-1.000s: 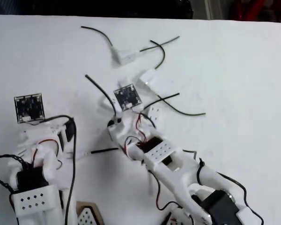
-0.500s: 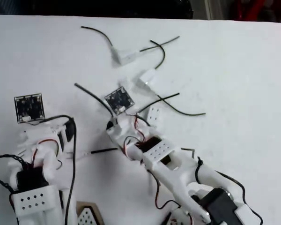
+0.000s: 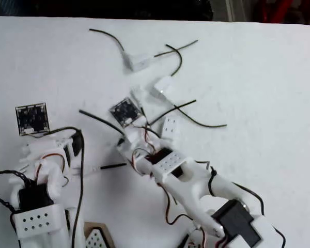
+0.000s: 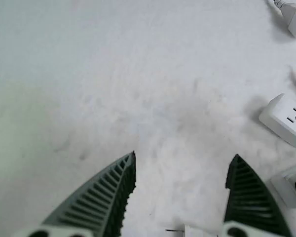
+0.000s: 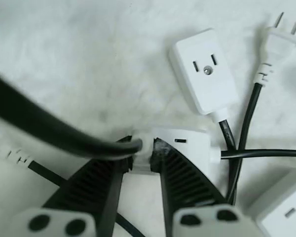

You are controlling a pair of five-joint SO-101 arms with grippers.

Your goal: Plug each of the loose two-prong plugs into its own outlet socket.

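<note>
The plug point(image 5: 140, 144), white with a black cord point(image 5: 49, 128), lies against a white socket block point(image 5: 187, 147) mid-worktop point(image 3: 258, 77). The right gripper point(image 5: 144, 151) has its fingers clamped on the plug. The left gripper point(image 4: 184, 158) fingers stand wide apart, holding nothing.

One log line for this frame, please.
right tool: shut on plug, against socket, seating unclear | left tool: open over table | loose plug: unplugged
</note>
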